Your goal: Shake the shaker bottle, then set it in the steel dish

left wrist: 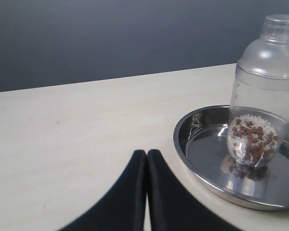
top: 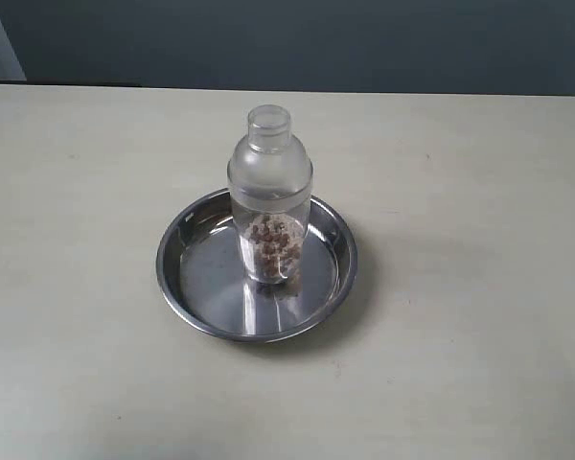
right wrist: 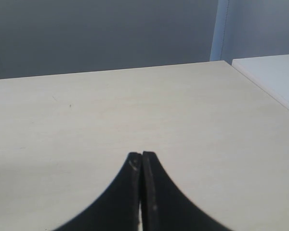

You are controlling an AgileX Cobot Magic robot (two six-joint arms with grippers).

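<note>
The clear shaker bottle [top: 269, 196] stands upright inside the steel dish [top: 196, 311] near the middle of the table, brown and pale pellets lying in its lower part. From the left wrist the bottle [left wrist: 262, 91] and the dish [left wrist: 192, 163] show off to one side, apart from my left gripper [left wrist: 147, 153], which is shut on nothing above bare tabletop. My right gripper [right wrist: 141, 155] is likewise shut and empty, facing bare table with neither bottle nor dish in its view. Neither arm appears in the exterior view.
The pale beige table [top: 479, 364] runs to a dark wall at the back. In the right wrist view a white surface [right wrist: 274, 72] adjoins the table's far corner.
</note>
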